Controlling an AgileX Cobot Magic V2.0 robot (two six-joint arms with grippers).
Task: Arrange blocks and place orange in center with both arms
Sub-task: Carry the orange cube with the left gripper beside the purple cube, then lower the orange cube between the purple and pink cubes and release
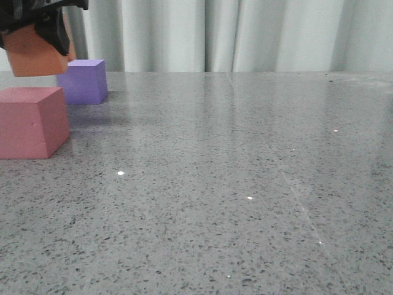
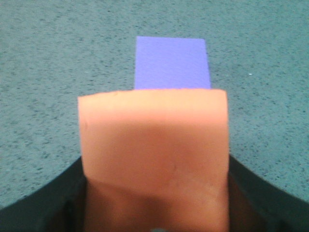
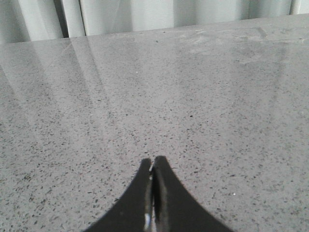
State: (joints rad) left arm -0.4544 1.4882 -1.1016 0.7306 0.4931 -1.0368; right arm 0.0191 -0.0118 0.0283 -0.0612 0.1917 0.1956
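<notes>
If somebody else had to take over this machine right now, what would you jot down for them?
Left gripper: shut on the orange cube, held in the air at the table's far left.
Right gripper: shut, holding nothing, over bare table.
Pinkish-red cube and purple cube sit on the table with a gap between them, purple farther back.
Done: orange cube picked up.
Left: set it down in the gap between the other two, probably.

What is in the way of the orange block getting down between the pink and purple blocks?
Nothing visible. The left gripper holds the orange cube in the air above the gap between the pinkish-red cube and the purple cube; the table there looks bare.
</notes>
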